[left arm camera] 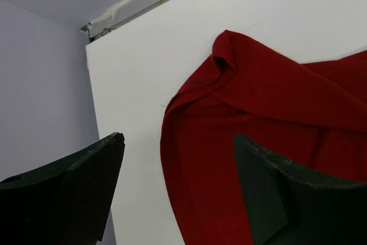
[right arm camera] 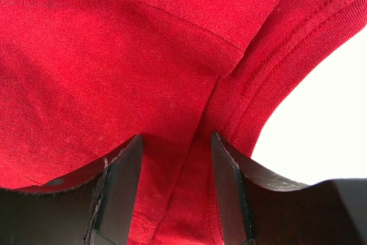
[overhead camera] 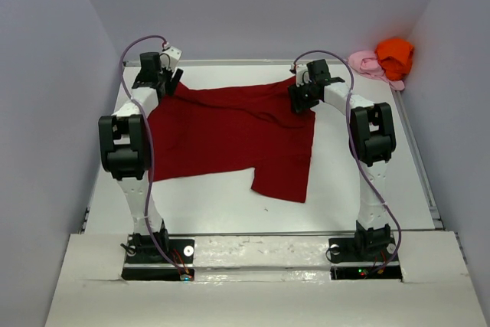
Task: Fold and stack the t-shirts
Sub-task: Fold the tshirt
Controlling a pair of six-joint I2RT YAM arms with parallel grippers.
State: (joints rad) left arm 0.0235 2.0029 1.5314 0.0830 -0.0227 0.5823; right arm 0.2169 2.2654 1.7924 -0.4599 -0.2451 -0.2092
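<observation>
The large t-shirt (overhead camera: 230,132) lies spread across the middle of the table (overhead camera: 367,189), your left gripper (overhead camera: 174,78) at its far left corner, your right gripper (overhead camera: 300,93) over its far right. Two smaller t-shirts (overhead camera: 393,55) bunch together in the far right corner.

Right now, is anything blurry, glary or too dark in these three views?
Top view: even, soft light, sharp throughout, barely any shadow under the red shirt. Left wrist view: left fingers near-black with little detail, shirt sharp. Right wrist view: weave crisp, right fingers dark, table blown out to plain white.
</observation>
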